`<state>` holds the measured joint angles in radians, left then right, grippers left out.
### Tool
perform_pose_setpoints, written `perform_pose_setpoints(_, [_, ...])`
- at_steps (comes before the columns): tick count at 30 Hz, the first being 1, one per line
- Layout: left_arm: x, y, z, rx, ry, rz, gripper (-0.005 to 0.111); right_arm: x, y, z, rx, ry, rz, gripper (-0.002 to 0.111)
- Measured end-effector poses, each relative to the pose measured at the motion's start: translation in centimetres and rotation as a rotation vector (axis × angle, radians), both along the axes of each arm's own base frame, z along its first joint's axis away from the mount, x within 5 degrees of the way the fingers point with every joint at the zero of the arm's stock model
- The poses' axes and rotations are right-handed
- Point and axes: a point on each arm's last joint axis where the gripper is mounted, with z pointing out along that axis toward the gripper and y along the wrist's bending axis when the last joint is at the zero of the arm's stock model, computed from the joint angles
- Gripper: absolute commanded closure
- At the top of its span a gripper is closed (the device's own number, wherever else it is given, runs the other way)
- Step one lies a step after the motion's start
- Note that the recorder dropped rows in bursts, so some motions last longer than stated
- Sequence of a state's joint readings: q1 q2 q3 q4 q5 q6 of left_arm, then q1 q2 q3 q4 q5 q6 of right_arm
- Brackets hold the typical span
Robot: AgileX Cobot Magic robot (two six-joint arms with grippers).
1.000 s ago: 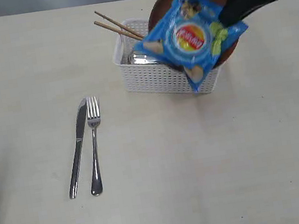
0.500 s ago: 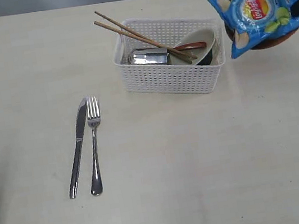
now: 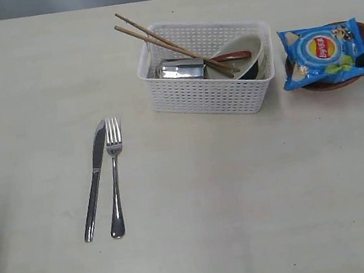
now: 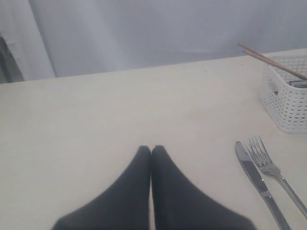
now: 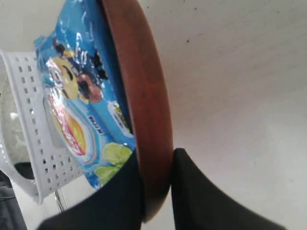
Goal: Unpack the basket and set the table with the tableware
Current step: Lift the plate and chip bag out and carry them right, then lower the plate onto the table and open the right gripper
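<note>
Tabletop [image 3: 248,202]: pale cream, faint grain. Basket [image 3: 210,94]: white lattice plastic, at 12 o'clock from the tabletop's centre in the exterior view. Inside the basket: steel cup [image 3: 182,70], lying on its side toward 9 o'clock; white bowl [image 3: 247,57], tipped, toward 3 o'clock; reddish-brown wooden spoon [image 3: 231,56], resting in the bowl; chopsticks [image 3: 167,42], a wooden pair, laid slantwise over cup and bowl, with the ends jutting past the rim toward 10 o'clock. Knife [image 3: 95,181] and fork [image 3: 114,178]: steel, out of the basket, on the tabletop at 8 o'clock from it, side by side and near parallel, knife outermost, handles toward 6 o'clock. Plate [image 3: 331,83]: dark brown, round, just beside the basket at 3 o'clock, apart from it; contact with the tabletop not discernible. Blue snack bag [image 3: 321,53]: lying on the plate, covering most of it. Right claw [image 5: 156,165]: clamped on the plate's rim, one finger on each face. Left claw [image 4: 151,149]: closed, fingertips together, holding nothing, above bare tabletop near knife and fork.
</note>
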<state>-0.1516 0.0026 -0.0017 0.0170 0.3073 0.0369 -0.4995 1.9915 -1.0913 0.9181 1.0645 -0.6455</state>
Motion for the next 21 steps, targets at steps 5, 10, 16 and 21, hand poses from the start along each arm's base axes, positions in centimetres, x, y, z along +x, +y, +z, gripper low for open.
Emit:
perform_pose_setpoints(5, [0.0, 0.0, 0.0, 0.000, 0.000, 0.000, 0.107, 0.6, -0.2, -3.1, 0.058, 0.004, -0.033, 0.109])
perform_pose_setpoints(10, [0.0, 0.0, 0.0, 0.000, 0.000, 0.000, 0.107, 0.8, -0.9, -4.3, 0.122, -0.013, -0.106, 0.107])
perform_pose_setpoints(16, [0.0, 0.0, 0.0, 0.000, 0.000, 0.000, 0.107, 0.2, -3.1, -4.4, 0.120, -0.025, -0.190, 0.071])
perform_pose_setpoints(21, [0.0, 0.0, 0.0, 0.000, 0.000, 0.000, 0.107, 0.1, -3.5, -4.5, 0.107, -0.027, -0.208, 0.068])
